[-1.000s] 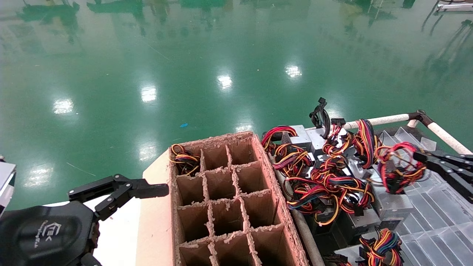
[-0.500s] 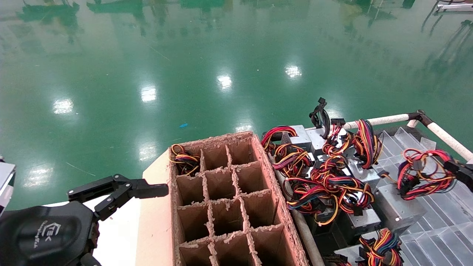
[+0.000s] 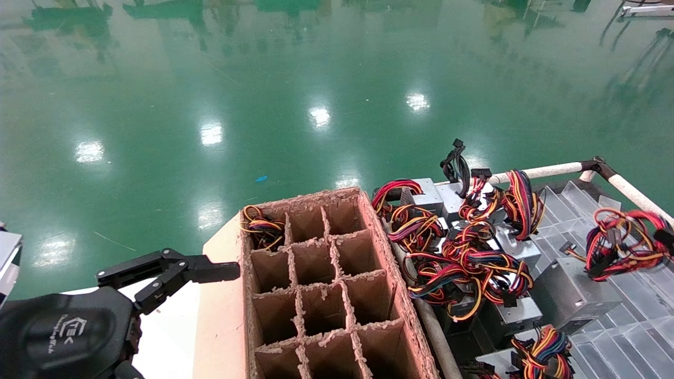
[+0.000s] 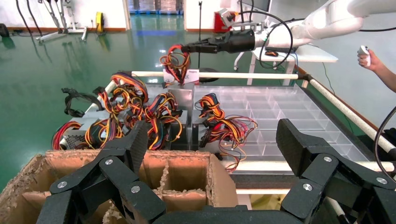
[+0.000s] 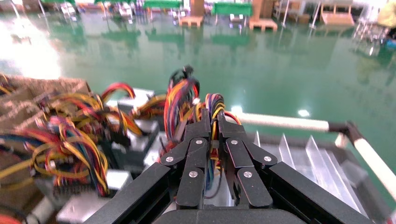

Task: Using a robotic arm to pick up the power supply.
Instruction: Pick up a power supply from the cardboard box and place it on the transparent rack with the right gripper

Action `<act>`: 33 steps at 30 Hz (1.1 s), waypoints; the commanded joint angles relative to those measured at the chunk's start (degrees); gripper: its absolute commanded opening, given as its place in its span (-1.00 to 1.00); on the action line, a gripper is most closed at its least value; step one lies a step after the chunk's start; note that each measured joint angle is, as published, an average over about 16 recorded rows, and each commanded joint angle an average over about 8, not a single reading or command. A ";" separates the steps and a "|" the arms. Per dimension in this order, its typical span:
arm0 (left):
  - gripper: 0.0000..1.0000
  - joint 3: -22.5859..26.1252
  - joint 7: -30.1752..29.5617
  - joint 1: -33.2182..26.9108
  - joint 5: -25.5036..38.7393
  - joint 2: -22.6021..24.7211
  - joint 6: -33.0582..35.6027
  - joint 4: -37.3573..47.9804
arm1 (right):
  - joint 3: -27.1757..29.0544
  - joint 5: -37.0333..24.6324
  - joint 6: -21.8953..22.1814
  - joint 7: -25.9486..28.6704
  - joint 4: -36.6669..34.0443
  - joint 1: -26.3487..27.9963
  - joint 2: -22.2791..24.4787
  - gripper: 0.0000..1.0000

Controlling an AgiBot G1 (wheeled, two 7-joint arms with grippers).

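My right gripper (image 5: 211, 117) is shut on the red, yellow and black wire bundle (image 3: 624, 246) of a grey power supply (image 3: 575, 296). The box hangs tilted under the wires, above the clear tray. In the head view only the gripper's black tip (image 3: 664, 237) shows, at the right edge. The left wrist view shows the white robotic arm (image 4: 327, 21), its gripper (image 4: 189, 46) and the box (image 4: 180, 95) hanging below it. My left gripper (image 3: 174, 273) is parked open beside the cardboard box, holding nothing; its fingers (image 4: 135, 144) frame that box's corner.
A brown cardboard box (image 3: 392, 273) with divider cells stands in the middle, with one wire bundle (image 3: 261, 230) in a far cell. Several more power supplies (image 3: 463, 258) are piled right of it. A clear ribbed tray (image 3: 626, 331) and white rail (image 3: 547, 171) lie right. A person's hand (image 4: 370, 57) is beyond.
My right gripper has pulled away to the right, almost out of the head view, taking the wire bundle with it. The grey box has followed, sliding right and tilting. The left arm is unmoved.
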 commanded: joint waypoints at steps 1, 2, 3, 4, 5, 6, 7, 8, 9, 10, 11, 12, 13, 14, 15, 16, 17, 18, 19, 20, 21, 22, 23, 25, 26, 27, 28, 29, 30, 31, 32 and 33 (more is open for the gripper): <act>1.00 0.00 0.00 0.00 0.00 0.00 0.00 0.00 | 0.73 0.99 -0.03 -0.22 0.88 -0.50 -0.16 -1.00; 1.00 0.00 0.00 0.00 0.00 0.00 0.00 0.00 | 0.80 1.09 0.20 -0.33 1.32 -0.37 -0.42 -1.00; 1.00 0.00 0.00 0.00 0.00 0.00 0.00 0.00 | 0.82 1.12 0.49 -0.45 1.72 -0.20 -0.71 -1.00; 1.00 0.00 0.00 0.00 0.00 0.00 0.00 0.00 | 0.80 1.09 0.83 -0.55 2.04 0.01 -1.00 -1.00; 1.00 0.00 0.00 0.00 0.00 0.00 0.00 0.00 | 0.74 1.01 1.21 -0.62 2.32 0.25 -1.32 -1.00; 1.00 0.00 0.00 0.00 0.00 0.00 0.00 0.00 | 0.66 0.89 1.61 -0.69 2.55 0.52 -1.64 -1.00; 1.00 0.00 0.00 0.00 0.00 0.00 0.00 0.00 | 0.57 0.76 2.00 -0.74 2.72 0.79 -1.94 -1.00; 1.00 0.01 0.00 0.00 0.00 0.00 0.00 0.00 | 0.46 0.61 2.40 -0.79 2.86 1.07 -2.22 -1.00; 1.00 0.01 0.00 0.00 0.00 0.00 0.00 0.00 | 0.35 0.44 2.78 -0.82 2.98 1.36 -2.50 -1.00; 1.00 0.01 0.00 0.00 0.00 0.00 0.00 0.00 | 0.24 0.28 3.12 -0.85 3.09 1.63 -2.74 -1.00; 1.00 0.01 0.00 0.00 0.00 0.00 0.00 0.00 | 0.12 0.10 3.42 -0.86 3.19 1.90 -2.96 -1.00; 1.00 0.01 0.00 0.00 0.00 0.00 0.00 0.00 | -0.01 -0.09 3.67 -0.86 3.30 2.17 -3.17 -1.00; 1.00 0.01 0.00 0.00 -0.01 0.00 0.00 0.00 | -0.14 -0.27 3.85 -0.85 3.42 2.40 -3.35 -1.00; 1.00 0.01 0.00 0.00 -0.01 0.00 0.00 0.00 | -0.27 -0.46 3.98 -0.84 3.53 2.63 -3.51 -1.00; 1.00 0.01 0.00 0.00 -0.01 0.00 0.00 0.00 | -0.40 -0.65 4.08 -0.81 3.64 2.86 -3.65 -1.00; 1.00 0.01 0.00 0.00 -0.01 0.00 0.00 0.00 | -0.52 -0.83 4.14 -0.77 3.75 3.06 -3.75 -1.00; 1.00 0.01 0.00 0.00 -0.01 0.00 0.00 0.00 | -0.64 -1.01 4.16 -0.73 3.84 3.26 -3.85 -1.00; 1.00 0.01 0.01 0.00 -0.01 0.00 0.00 0.00 | -0.78 -1.20 4.16 -0.68 3.95 3.45 -3.95 -1.00; 1.00 0.01 0.01 0.00 -0.01 0.00 0.00 0.00 | -0.90 -1.38 4.14 -0.62 4.04 3.63 -4.03 -1.00; 1.00 0.01 0.01 0.00 -0.01 0.00 0.00 0.00 | -1.03 -1.56 4.11 -0.57 4.12 3.80 -4.11 -1.00; 1.00 0.01 0.01 0.00 -0.01 0.00 0.00 0.00 | -1.15 -1.74 4.09 -0.51 4.19 3.97 -4.18 -1.00; 1.00 0.01 0.01 0.00 -0.01 0.00 -0.01 0.00 | -1.27 -1.91 4.06 -0.44 4.25 4.15 -4.25 -1.00; 1.00 0.01 0.01 0.00 -0.01 -0.01 -0.01 0.00 | -1.37 -2.07 4.01 -0.37 4.32 4.35 -4.31 -1.00; 1.00 0.01 0.01 0.00 -0.01 -0.01 -0.01 0.00 | -1.57 -2.35 3.84 -0.22 4.47 4.76 -4.39 -1.00; 1.00 0.02 0.01 0.00 -0.01 -0.01 -0.01 0.00 | -1.65 -2.47 3.72 -0.15 4.55 4.99 -4.41 -1.00; 1.00 0.02 0.01 0.00 -0.01 -0.01 -0.01 0.00 | -1.72 -2.58 3.58 -0.08 4.64 5.21 -4.44 -1.00; 1.00 0.02 0.01 0.00 -0.01 -0.01 -0.01 0.00 | -1.79 -2.68 3.41 -0.01 4.74 5.43 -4.47 -1.00; 1.00 0.02 0.01 0.00 -0.01 -0.01 -0.01 0.00 | -1.86 -2.78 3.22 0.05 4.83 5.64 -4.50 -1.00; 1.00 0.02 0.01 0.00 -0.01 -0.01 -0.01 0.00 | -1.93 -2.88 3.04 0.11 4.91 5.84 -4.54 -1.00; 1.00 0.02 0.01 0.00 -0.01 -0.01 -0.01 0.00 | -1.99 -2.98 2.88 0.16 4.96 6.02 -4.60 -1.00; 1.00 0.02 0.01 0.00 -0.01 -0.01 -0.01 0.00 | -2.06 -3.09 2.77 0.19 4.98 6.17 -4.69 -1.00; 1.00 0.02 0.01 0.00 -0.01 -0.01 -0.01 0.00 | -2.14 -3.19 2.71 0.22 4.94 6.29 -4.80 -1.00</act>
